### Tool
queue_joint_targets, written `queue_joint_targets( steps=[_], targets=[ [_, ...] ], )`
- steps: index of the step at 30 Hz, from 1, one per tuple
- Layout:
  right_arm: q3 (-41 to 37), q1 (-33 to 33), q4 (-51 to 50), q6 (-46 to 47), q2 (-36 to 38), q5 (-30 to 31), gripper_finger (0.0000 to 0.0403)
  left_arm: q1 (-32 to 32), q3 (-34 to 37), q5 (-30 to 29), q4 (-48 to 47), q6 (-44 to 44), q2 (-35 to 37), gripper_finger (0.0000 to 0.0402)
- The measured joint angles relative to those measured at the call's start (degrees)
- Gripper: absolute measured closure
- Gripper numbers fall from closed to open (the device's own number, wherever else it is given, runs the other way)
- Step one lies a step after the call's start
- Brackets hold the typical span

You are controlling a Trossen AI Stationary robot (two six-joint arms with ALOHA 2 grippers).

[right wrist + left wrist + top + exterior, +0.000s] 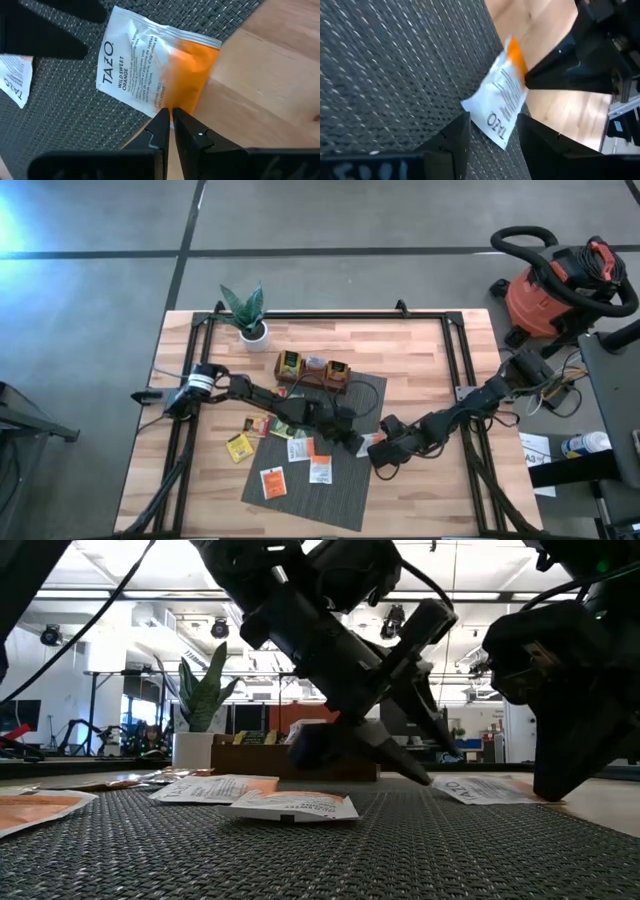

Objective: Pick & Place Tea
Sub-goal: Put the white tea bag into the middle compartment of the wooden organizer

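Observation:
A white tea sachet with an orange end point(150, 70) lies flat across the right edge of the grey mat point(340, 505), its orange end on the bare wood. My left gripper point(492, 135) is open, slanting down, with one finger on each side of the sachet's white end point(497, 122) and touching nothing. My right gripper point(170, 117) is shut, its tips at the edge of the orange end. In the high view both grippers meet at this sachet point(368, 442). Several more sachets point(298, 465) lie on the mat and on the wood to its left. My right gripper points steeply down with its shut fingertips point(165, 117) at the edge of the sachet's orange end point(187, 102). I cannot tell whether they touch it. The sachet lies flat, partly on the mat and partly on the wood.
A brown wooden tray point(312, 375) holding tea stands on the mat's far edge. A potted plant point(250, 315) is at the far left. Black frame rails point(185, 380) run along the table's sides. A red vacuum point(555, 290) stands off the table at the far right.

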State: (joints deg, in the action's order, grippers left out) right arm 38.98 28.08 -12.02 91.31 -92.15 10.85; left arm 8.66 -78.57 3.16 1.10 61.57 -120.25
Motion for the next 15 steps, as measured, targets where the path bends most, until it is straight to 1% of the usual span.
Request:
queue_joint_targets(
  steps=[4,7,13,15],
  targets=[
    [-0.03,0.0,0.11,1.14,-0.36,0.0,0.0374,-0.05,0.27,-2.09,-3.52,-0.56,0.0,0.0246],
    [-0.11,0.0,1.38,1.15,-0.38,0.18,0.0374,-0.04,0.25,-2.53,-4.32,-1.49,0.07,0.0246],
    [-0.24,-0.64,3.57,1.27,-0.29,1.04,0.0374,-0.04,0.27,-2.63,-3.91,-1.57,0.06,0.0246],
    [-0.24,-1.15,4.4,1.23,-0.38,1.08,0.0374,-0.04,0.27,-2.23,-1.58,-1.9,-0.56,0.0246]
  ],
)
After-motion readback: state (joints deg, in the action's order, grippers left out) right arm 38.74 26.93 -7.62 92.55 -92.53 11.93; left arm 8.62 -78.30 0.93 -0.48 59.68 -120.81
